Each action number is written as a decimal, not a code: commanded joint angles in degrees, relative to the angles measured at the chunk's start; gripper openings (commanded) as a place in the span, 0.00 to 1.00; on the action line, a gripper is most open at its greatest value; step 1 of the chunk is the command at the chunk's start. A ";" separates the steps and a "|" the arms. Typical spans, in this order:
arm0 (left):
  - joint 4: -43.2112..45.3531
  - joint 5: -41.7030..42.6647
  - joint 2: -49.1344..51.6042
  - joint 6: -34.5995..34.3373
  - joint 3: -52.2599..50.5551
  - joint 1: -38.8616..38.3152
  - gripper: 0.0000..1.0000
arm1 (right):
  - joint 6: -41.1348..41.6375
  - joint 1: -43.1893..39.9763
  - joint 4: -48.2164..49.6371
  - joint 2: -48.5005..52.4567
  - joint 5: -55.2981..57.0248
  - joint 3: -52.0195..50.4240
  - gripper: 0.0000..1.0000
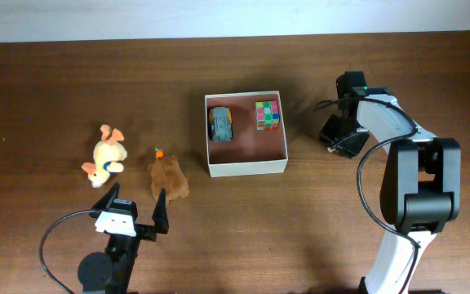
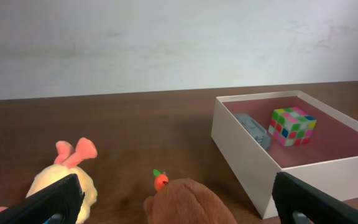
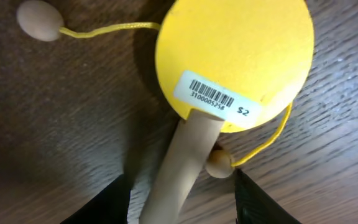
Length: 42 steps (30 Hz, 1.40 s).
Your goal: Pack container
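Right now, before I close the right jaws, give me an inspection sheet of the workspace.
Surface: brown wooden table, no spills seen.
Job's things: container upright, holding a grey toy car and a colour cube.
Clutter: brown plush and yellow plush left of the container; yellow paddle drum under the right gripper.
Grippers: left gripper open near the brown plush; right gripper's jaws open astride the drum's handle, not touching.
Cables: black cable looped by the left arm's base; second cable along the right arm.
Surroundings: pale wall; nothing else seen.
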 commanded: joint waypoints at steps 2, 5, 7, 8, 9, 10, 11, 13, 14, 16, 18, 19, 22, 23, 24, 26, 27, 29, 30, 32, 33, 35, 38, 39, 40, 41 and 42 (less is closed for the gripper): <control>0.11 0.59 -0.42 0.70 -0.44 0.17 0.99 | -6.67 -0.26 1.97 4.35 1.99 -3.65 0.47; 0.11 0.59 -0.42 0.70 -0.44 0.17 0.99 | -6.88 -0.26 2.58 4.35 1.90 -3.65 0.43; 0.11 0.59 -0.44 0.70 -0.44 0.17 0.99 | -6.56 -0.26 3.15 4.35 0.66 -3.65 0.43; 0.11 0.59 -0.42 0.70 -0.44 0.17 0.99 | -5.09 -0.26 3.91 4.35 -1.27 -3.65 0.43; 0.11 0.59 -0.42 0.70 -0.44 0.17 0.99 | -4.35 -0.26 4.39 4.35 -2.54 -3.65 0.41; 0.11 0.59 -0.42 0.70 -0.44 0.17 0.99 | -3.58 -0.26 4.81 4.35 -3.50 -3.65 0.40; 0.11 0.59 -0.42 0.70 -0.44 0.17 0.99 | -3.41 -0.26 5.27 4.35 -4.57 -3.65 0.39; 0.11 0.59 -0.44 0.70 -0.44 0.17 0.99 | -3.41 -0.24 5.97 4.35 -5.90 -3.65 0.37; 0.11 0.59 -0.42 0.70 -0.44 0.17 0.99 | -3.41 -0.24 6.01 4.35 -6.05 -3.65 0.36; 0.11 0.59 -0.42 0.70 -0.44 0.17 0.99 | -3.45 -0.26 5.70 4.35 -6.03 -3.65 0.34; 0.11 0.59 -0.42 0.70 -0.44 0.17 0.99 | -3.96 -0.26 4.90 4.35 -5.64 -3.65 0.31; 0.11 0.59 -0.42 0.70 -0.44 0.17 0.99 | -4.13 -0.26 4.55 4.35 -5.44 -3.65 0.30; 0.11 0.59 -0.42 0.70 -0.44 0.17 0.99 | -4.63 -0.26 3.63 4.35 -5.18 -3.65 0.25; 0.11 0.59 -0.44 0.70 -0.44 0.17 0.99 | -5.49 -0.24 3.50 4.33 -5.20 -3.65 0.25; 0.11 0.59 -0.42 0.70 -0.44 0.17 0.99 | -5.95 -0.24 3.28 4.35 -5.14 -3.65 0.25; 0.11 0.59 -0.42 0.70 -0.44 0.17 0.99 | -6.99 -0.24 2.73 4.35 -5.11 -3.65 0.24; 0.11 0.59 -0.42 0.70 -0.44 0.17 0.99 | -7.50 -0.24 2.32 4.35 -5.11 -3.65 0.25; 0.11 0.59 -0.42 0.70 -0.44 0.17 0.99 | -8.76 -0.24 1.68 4.35 -5.16 -3.65 0.25; 0.11 0.59 -0.42 0.70 -0.44 0.17 0.99 | -9.11 -0.24 1.31 4.35 -5.16 -3.65 0.24; 0.11 0.59 -0.42 0.70 -0.44 0.17 0.99 | -10.08 -0.24 1.03 4.35 -5.18 -3.65 0.25; 0.11 0.59 -0.42 0.70 -0.44 0.17 0.99 | -10.16 -0.24 0.83 4.35 -5.16 -3.65 0.24; 0.11 0.59 -0.42 0.70 -0.44 0.17 0.99 | -10.14 -0.24 0.28 4.35 -5.20 -3.65 0.23; 0.11 0.59 -0.42 0.70 -0.44 0.17 0.99 | -10.32 -0.24 -0.72 4.35 -5.18 -3.65 0.19; 0.11 0.59 -0.44 0.70 -0.44 0.17 0.99 | -10.75 -0.24 -0.87 4.35 -5.18 -3.65 0.19; 0.11 0.59 -0.42 0.70 -0.44 0.17 0.99 | -11.28 -0.24 -0.87 4.35 -5.18 -3.65 0.19; 0.11 0.59 -0.42 0.70 -0.44 0.17 0.99 | -11.58 -0.24 -0.81 4.35 -5.14 -3.65 0.19; 0.11 0.59 -0.42 0.70 -0.44 0.17 0.99 | -11.65 -0.26 -0.70 4.35 -4.87 -3.65 0.19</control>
